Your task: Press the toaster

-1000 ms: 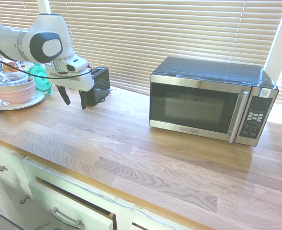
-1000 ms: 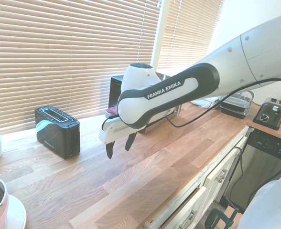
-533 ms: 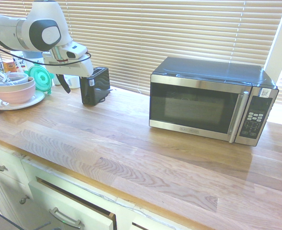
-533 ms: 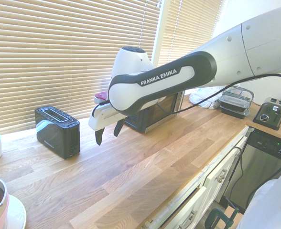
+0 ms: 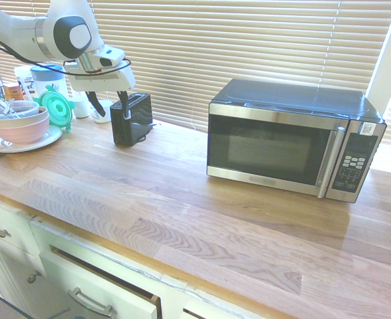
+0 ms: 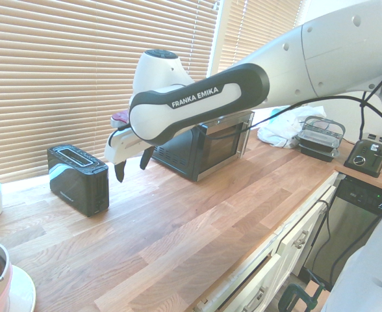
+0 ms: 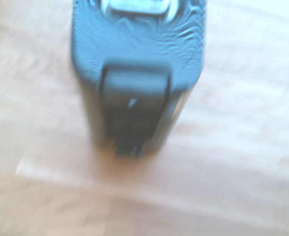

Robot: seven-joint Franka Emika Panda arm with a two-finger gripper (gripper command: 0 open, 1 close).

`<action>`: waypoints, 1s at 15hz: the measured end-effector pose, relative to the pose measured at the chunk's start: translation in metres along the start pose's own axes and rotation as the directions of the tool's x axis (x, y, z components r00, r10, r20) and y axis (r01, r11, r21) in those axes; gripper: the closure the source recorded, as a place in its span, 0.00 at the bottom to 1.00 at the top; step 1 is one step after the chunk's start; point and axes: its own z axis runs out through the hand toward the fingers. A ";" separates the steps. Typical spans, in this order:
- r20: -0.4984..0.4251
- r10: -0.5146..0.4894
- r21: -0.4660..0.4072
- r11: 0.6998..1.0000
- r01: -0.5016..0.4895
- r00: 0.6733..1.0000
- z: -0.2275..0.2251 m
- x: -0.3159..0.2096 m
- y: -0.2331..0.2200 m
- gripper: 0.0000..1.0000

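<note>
The wooden bench (image 5: 182, 199) has white drawers (image 5: 82, 292) under its front edge. Near the left end of the bench a stack of bowls (image 5: 17, 123) sits on a plate (image 5: 22, 143). Further back, close to the rear edge by the window blinds (image 5: 249, 46), the toaster (image 5: 130, 119) stands upright, small and black. The gripper (image 5: 109, 105) hangs just above the toaster's near end, pointing mostly down; its fingers (image 6: 119, 171) are spread apart and grasp nothing. In the wrist view the toaster (image 7: 137, 78) is blurred. The microwave (image 5: 292, 139) stands well apart, toward the right end of the bench.
</note>
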 end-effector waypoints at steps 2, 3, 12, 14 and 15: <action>-0.001 -0.008 0.001 1.000 0.008 1.000 -0.004 0.003 -0.011 0.00; 0.001 -0.013 -0.003 1.000 0.013 1.000 -0.005 0.002 -0.018 0.00; 0.015 -0.021 -0.028 0.999 0.022 1.000 -0.009 0.008 -0.048 1.00; 0.015 -0.019 -0.030 0.999 0.020 1.000 -0.013 0.010 -0.049 1.00; 0.015 -0.019 -0.030 0.999 0.019 1.000 -0.013 0.011 -0.049 1.00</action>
